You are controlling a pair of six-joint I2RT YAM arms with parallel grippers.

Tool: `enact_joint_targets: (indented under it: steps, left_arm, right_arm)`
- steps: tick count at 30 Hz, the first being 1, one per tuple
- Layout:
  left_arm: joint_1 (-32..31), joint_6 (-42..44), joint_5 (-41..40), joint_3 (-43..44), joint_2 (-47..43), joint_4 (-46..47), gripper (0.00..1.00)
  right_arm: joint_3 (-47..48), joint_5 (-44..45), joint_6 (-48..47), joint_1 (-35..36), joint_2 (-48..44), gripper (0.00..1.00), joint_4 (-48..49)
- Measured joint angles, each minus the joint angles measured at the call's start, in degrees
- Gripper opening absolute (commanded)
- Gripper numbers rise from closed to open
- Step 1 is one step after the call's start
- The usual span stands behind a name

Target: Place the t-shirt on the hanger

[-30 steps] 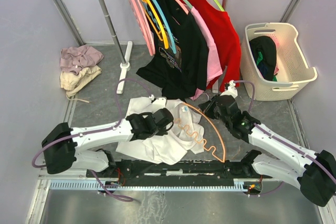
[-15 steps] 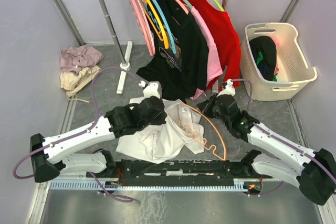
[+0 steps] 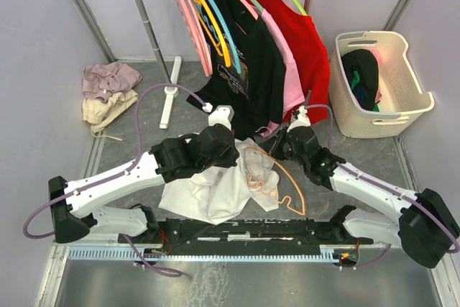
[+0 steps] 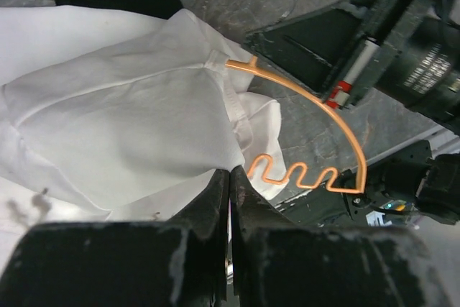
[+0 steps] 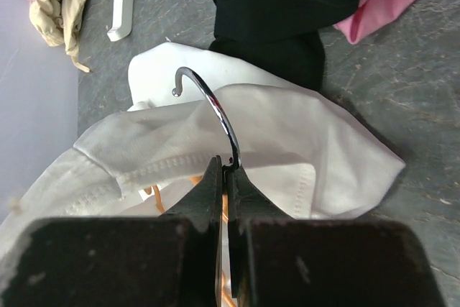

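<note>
the white t-shirt (image 3: 215,190) lies crumpled on the grey table (image 3: 363,159), near the middle of the near edge, between the two arms. the left tool (image 4: 230,181) is pressed together on a fold of its cloth, and in the left wrist view the cloth spreads out from the closed tips toward the collar. the orange hanger (image 3: 293,183) is held up at the right side of the t-shirt, partly over it. its wide arch runs from the collar toward the near edge, and its wavy bar hangs over the cloth. in the left wrist view one end of the arch goes out of sight at the ribbed collar. the right tool (image 5: 224,174) is pressed together too, and it pinches the foot of the metal hook (image 5: 212,109), which curves up over the white cloth. a black shirt (image 3: 248,77) and a pink shirt (image 3: 287,70) hang on the rack (image 3: 154,41) at the far edge, their hems just beside the t-shirt. a cream basket (image 3: 410,84) stands at the far right corner. a small pile of clothes (image 3: 106,91) lies at the left edge.
</note>
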Motion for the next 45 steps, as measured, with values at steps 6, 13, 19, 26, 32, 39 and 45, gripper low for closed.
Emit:
enact_joint_targets:
  steps: [6,13,19,26,32,39,45]
  left_arm:
    - [-1.3,0.5,0.6,2.7,1.3,0.0,0.03]
    - [-2.6,0.7,1.1,5.7,4.0,0.0,0.03]
    - [-4.8,0.7,2.0,8.7,5.2,-1.4,0.03]
    - [-6.5,0.7,2.5,10.1,5.2,-2.1,0.06]
    - [-6.6,1.2,3.1,13.4,5.3,-6.5,0.25]
    - [-6.8,3.4,8.2,29.8,7.4,-12.6,0.37]
    - [-7.7,6.0,9.6,48.6,11.7,-21.7,0.39]
  right_arm:
    - [0.7,-2.7,1.9,0.0,3.9,0.01,6.3]
    - [0.9,-5.2,5.0,0.2,6.4,0.01,13.7]
    - [0.9,-5.9,5.6,0.5,5.2,0.01,18.9]
    - [0.5,-6.2,6.1,0.5,0.9,0.01,26.7]
    - [-1.7,-7.3,8.3,0.5,-1.8,0.01,32.9]
    - [-3.5,-9.4,10.4,0.5,-3.7,0.01,36.3]
    - [-3.5,-12.3,10.5,0.6,-4.9,0.01,36.4]
